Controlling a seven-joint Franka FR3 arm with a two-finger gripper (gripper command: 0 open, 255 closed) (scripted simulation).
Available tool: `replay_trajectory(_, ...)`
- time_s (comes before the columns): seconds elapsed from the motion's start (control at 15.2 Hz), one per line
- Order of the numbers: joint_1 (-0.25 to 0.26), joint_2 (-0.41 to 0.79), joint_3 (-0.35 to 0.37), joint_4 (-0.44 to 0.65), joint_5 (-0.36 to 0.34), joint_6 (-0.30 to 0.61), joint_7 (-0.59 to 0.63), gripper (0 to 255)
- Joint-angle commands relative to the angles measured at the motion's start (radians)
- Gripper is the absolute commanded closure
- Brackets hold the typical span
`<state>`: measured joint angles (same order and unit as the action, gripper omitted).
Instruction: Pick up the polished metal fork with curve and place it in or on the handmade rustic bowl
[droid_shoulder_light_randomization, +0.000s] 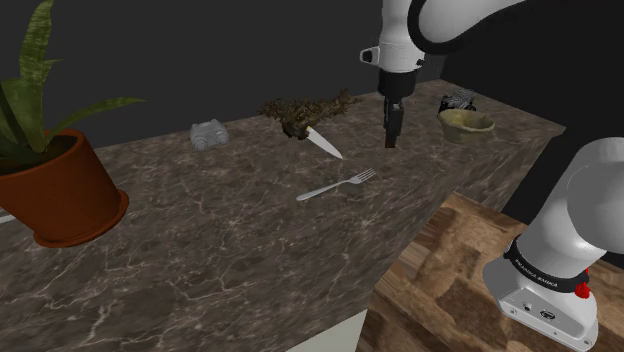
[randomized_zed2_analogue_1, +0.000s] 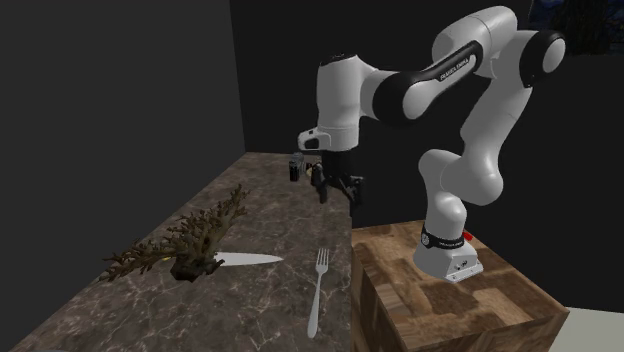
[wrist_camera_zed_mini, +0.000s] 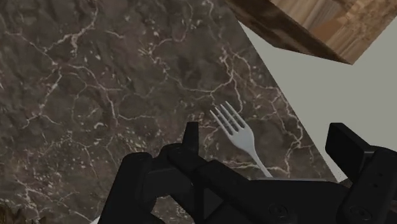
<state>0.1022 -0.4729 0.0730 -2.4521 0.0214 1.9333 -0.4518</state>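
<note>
Shoulder view: found 1 fork (droid_shoulder_light_randomization: 338, 185) flat on the counter (droid_shoulder_light_randomization: 200, 260), untouched; noted gripper (droid_shoulder_light_randomization: 392, 143) raised near it, jaws wide, empty; recorded bowl (droid_shoulder_light_randomization: 466, 125) toward the counter's far corner.

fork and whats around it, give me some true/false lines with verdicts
1. The fork lies on the counter. True.
2. The gripper is shut on the fork. False: it is open and holds nothing.
3. The fork is in the bowl. False: the fork lies on the counter, apart from the bowl.
4. A knife lies next to a dried branch. True.
</note>
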Motion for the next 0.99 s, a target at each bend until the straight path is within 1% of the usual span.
replay_trajectory(0.0,0.018,0.059,0.004,-0.005,-0.009,0.071,-0.055,0)
replay_trajectory(0.46,0.075,0.285,0.036,0.017,-0.047,0.292,-0.213,0)
replay_trajectory(0.92,0.074,0.345,0.038,-0.018,-0.058,0.388,-0.212,0)
